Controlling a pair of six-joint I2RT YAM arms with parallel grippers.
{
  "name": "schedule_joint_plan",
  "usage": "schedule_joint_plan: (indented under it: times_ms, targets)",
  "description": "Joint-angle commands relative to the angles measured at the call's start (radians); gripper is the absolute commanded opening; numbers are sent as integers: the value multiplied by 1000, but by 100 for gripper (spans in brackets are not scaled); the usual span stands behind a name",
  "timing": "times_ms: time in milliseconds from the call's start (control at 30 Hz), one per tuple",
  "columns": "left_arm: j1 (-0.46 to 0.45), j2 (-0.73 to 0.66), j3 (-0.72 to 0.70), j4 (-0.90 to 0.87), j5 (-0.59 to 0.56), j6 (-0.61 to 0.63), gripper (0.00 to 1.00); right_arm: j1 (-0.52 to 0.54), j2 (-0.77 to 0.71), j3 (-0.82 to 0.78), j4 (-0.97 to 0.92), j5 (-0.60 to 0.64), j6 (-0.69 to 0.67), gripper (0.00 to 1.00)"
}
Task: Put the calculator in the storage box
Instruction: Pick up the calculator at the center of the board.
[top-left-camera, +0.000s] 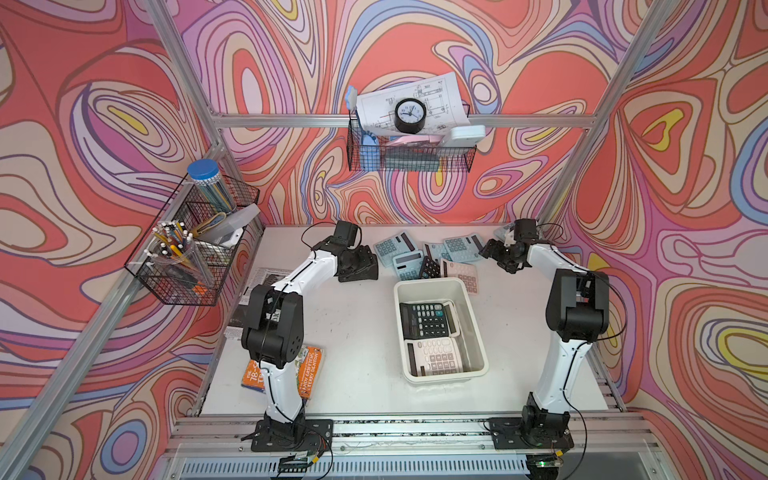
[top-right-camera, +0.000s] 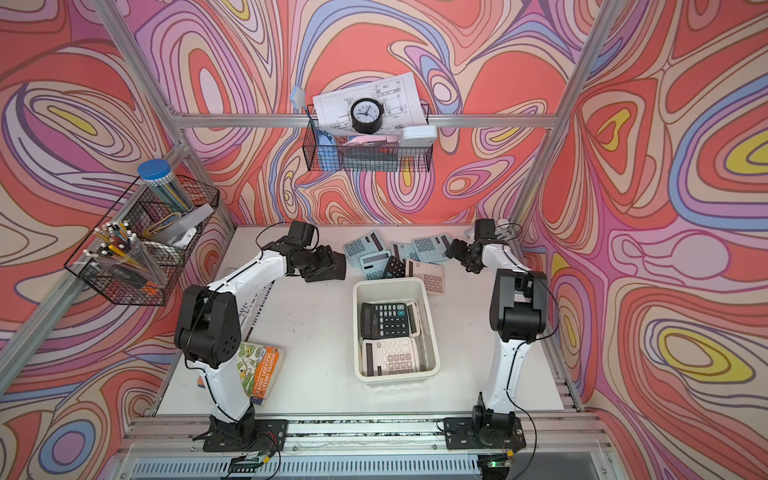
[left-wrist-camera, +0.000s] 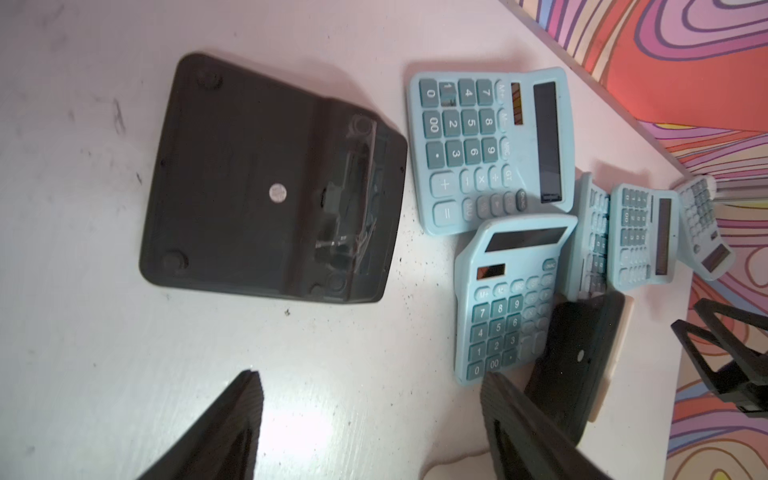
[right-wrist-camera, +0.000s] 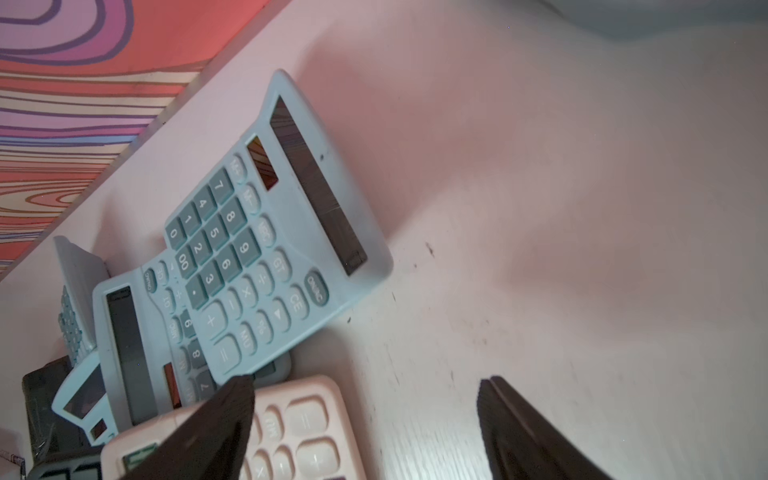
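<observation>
Storage box (top-left-camera: 428, 283): both top views, a corner in the left wrist view; face-down black calculator (left-wrist-camera: 270, 183): left wrist view.

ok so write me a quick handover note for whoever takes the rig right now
Left pincer: open, empty, near the face-down black calculator on the table.
Right pincer: open, empty, at the blue calculators behind the storage box.
Done: boxed black calculator and white calculator lie in the storage box.
Left: the face-down black one, the blue ones, the pink calculator.
</observation>
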Motion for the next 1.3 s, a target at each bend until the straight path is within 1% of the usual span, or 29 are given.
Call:
schedule_joint_plan:
  times_ms: [0,133,200,367,467,667,733,867,900,1033,1167,1267]
  targets:
    - [8,117,211,-189,-55,159,78,5,80,89,7,-60,-75,86]
    - [7,307,477,-331,-61,248,78,3,164,190,-34,-65,-112,86]
    - [7,374,559,-372,-54,271,78,-1,204,240,-63,-77,-126,85]
    - [7,464,632,-401,-53,311,78,-13,287,318,-101,-114,-133,83]
    - [2,481,632,-419,-42,319,78,-16,326,342,-109,-160,-137,79]
    - [-26,438,543,-426,-77,334,76,-16,341,324,-73,-247,-117,67]
    - [-28,394,465,-401,-74,325,75,-16,330,306,-60,-258,-112,61]
    - [-28,301,311,-350,-79,308,74,-16,298,259,-28,-281,-101,51]
    - [-27,276,272,-339,-82,307,74,-16,285,241,-15,-285,-96,48]
    - [-27,193,147,-314,-92,293,73,-16,228,173,28,-297,-74,28]
    - [-28,112,26,-272,-64,265,72,-16,168,112,73,-301,-45,17]
    - [-27,51,-47,-245,-45,245,72,-16,124,79,93,-304,-26,5]
